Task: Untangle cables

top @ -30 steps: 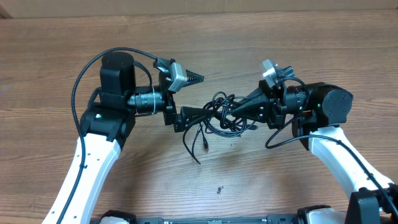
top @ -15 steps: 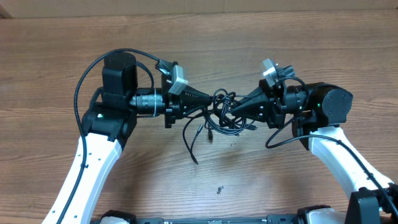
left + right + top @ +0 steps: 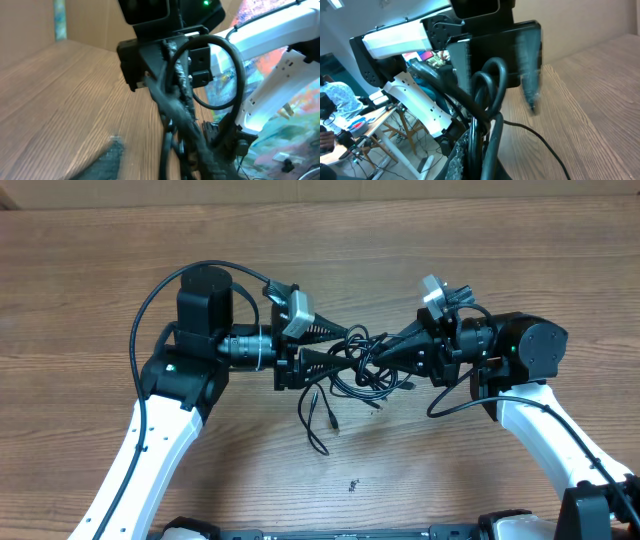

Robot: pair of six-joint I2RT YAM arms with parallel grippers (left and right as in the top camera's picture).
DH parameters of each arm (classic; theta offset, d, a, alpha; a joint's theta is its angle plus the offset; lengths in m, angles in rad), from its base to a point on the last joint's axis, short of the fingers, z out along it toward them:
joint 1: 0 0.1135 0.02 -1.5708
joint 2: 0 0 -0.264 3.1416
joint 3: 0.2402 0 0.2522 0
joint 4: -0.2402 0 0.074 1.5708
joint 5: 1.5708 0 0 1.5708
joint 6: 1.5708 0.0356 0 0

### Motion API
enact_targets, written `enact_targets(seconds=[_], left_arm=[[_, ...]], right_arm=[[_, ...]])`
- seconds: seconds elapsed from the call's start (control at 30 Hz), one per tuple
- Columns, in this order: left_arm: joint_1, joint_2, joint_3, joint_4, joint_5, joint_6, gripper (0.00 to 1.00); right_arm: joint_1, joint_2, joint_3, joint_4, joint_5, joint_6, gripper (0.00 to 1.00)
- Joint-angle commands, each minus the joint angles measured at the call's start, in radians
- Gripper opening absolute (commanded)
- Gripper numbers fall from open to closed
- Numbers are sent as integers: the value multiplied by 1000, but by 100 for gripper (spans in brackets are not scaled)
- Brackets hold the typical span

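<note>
The cables (image 3: pixel 362 370) form a black knot of loops at mid-table between both grippers, with two loose plug ends (image 3: pixel 320 418) trailing toward the front. My left gripper (image 3: pixel 346 347) reaches into the knot from the left, its fingers apart with strands between them. In the left wrist view a cable (image 3: pixel 167 145) runs between the blurred finger (image 3: pixel 107 160) and the other finger. My right gripper (image 3: pixel 378 357) is shut on the cables from the right. Its wrist view shows a cable loop (image 3: pixel 487 90) rising from the pinched tips (image 3: pixel 482 150).
The wooden table (image 3: pixel 500 260) extends all around, with a cardboard wall (image 3: pixel 560 188) along the back. A few dark specks (image 3: pixel 353 484) lie near the front. The left arm's thick cable (image 3: pixel 150 295) arcs over its base. A thin cord (image 3: pixel 545 142) hangs above the table.
My left gripper went from wide open to partly closed, while the left arm slid right into the knot. The loose plug ends shifted slightly. The right arm stayed still.
</note>
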State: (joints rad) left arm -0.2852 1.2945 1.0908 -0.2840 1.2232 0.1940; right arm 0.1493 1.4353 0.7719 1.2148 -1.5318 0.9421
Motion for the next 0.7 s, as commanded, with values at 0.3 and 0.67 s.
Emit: enact_targets(seconds=[0.3,0.67], left_arm=[[-9,8,5,6,-48,12,4],[79,8,5,22,88,11,4]], right_arm=[[9,-21,15,3,-37,-5,4],[8,-21,15,-19,-37,-1,100]])
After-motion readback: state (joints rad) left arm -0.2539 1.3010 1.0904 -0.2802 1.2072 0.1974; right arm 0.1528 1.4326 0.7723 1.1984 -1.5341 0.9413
